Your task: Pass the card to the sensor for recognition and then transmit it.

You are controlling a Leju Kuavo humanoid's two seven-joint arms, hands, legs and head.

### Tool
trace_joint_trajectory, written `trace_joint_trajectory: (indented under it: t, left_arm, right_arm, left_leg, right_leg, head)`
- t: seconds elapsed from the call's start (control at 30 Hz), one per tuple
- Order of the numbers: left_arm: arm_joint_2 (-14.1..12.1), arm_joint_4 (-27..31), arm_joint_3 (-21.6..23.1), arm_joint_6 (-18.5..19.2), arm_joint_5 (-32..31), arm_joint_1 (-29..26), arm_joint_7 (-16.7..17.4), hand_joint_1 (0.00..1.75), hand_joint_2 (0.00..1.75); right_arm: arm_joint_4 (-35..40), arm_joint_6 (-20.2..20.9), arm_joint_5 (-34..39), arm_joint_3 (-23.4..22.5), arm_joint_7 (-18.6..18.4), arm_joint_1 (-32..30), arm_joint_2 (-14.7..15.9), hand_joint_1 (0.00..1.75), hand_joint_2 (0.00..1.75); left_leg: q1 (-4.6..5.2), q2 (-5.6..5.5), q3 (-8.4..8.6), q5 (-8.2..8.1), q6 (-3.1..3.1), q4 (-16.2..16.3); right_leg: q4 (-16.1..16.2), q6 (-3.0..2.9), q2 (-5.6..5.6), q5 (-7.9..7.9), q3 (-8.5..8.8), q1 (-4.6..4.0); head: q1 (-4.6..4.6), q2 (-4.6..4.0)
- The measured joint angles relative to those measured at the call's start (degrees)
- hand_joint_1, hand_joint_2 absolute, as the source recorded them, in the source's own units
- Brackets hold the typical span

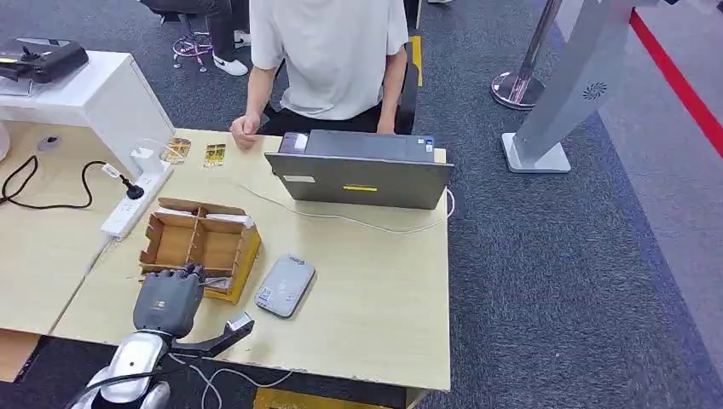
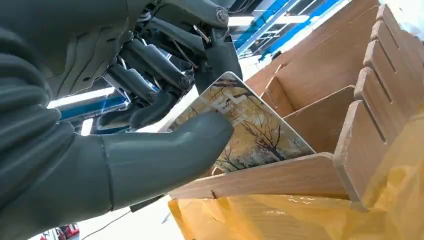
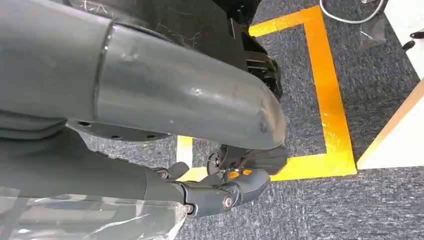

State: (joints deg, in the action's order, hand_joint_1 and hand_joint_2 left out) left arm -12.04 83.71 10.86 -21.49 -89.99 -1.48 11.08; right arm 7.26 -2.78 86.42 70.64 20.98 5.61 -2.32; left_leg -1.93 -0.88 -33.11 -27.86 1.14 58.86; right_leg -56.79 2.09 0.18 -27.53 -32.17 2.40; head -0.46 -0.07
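Note:
My left hand (image 1: 169,298) reaches into the front compartment of a divided wooden box (image 1: 198,243) near the table's front-left edge. In the left wrist view, its thumb (image 2: 165,155) and dark fingers pinch a card (image 2: 250,130) printed with bare trees. The card's lower edge still sits behind the box's front wall (image 2: 280,177). A grey card sensor (image 1: 285,285) lies flat on the table just right of the box. My right hand (image 3: 220,192) hangs over the floor, holding nothing, its fingers loosely bent and apart from the thumb.
A person sits at the far side behind a grey laptop (image 1: 362,175) with a white cable. A white power strip (image 1: 136,200) and two small packets (image 1: 194,153) lie at the back left. Yellow wrapping (image 2: 300,215) lines the box's front.

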Motion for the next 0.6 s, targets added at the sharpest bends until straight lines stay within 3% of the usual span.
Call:
trace_joint_trajectory:
  t: [0.1,0.23,0.47,0.6]
  left_arm:
    - [0.44,0.02,-0.90,-0.83,0.00,-0.23,-0.92,1.75,1.75]
    - [0.31,0.99,-0.98,-2.38,0.00,-0.64,1.84,1.75,1.75]
    - [-0.24,9.21,-0.96,-0.22,-0.02,-0.84,3.19,1.75,1.75]
    - [-0.55,14.96,-0.17,0.79,-0.13,-0.71,2.03,1.75,1.75]
  right_arm:
    - [0.00,0.04,0.04,0.07,0.02,0.00,0.00,0.00,0.00]
    - [0.00,-0.02,0.04,0.33,0.04,-0.01,0.00,0.00,0.00]
    - [0.00,-0.04,0.07,0.33,0.20,-0.01,0.00,0.00,0.00]
    - [0.00,-0.24,0.07,0.11,0.39,-0.02,0.00,0.00,0.00]
  left_leg:
    - [0.00,0.00,0.00,0.00,0.00,0.00]
    - [0.00,0.00,0.00,0.00,0.00,0.00]
    - [0.00,-0.01,0.00,0.00,0.00,0.00]
    - [0.00,-0.02,-0.01,0.01,0.00,0.01]
  right_leg:
    - [0.00,0.00,0.00,0.00,0.00,0.00]
    - [0.00,0.00,0.00,0.00,-0.01,0.00]
    - [0.00,0.00,0.00,0.00,-0.01,0.00]
    - [0.01,0.00,-0.01,0.00,-0.07,0.00]
  head:
    - [0.00,0.00]
    - [0.00,0.00]
    - [0.02,0.00]
    - [0.00,0.00]
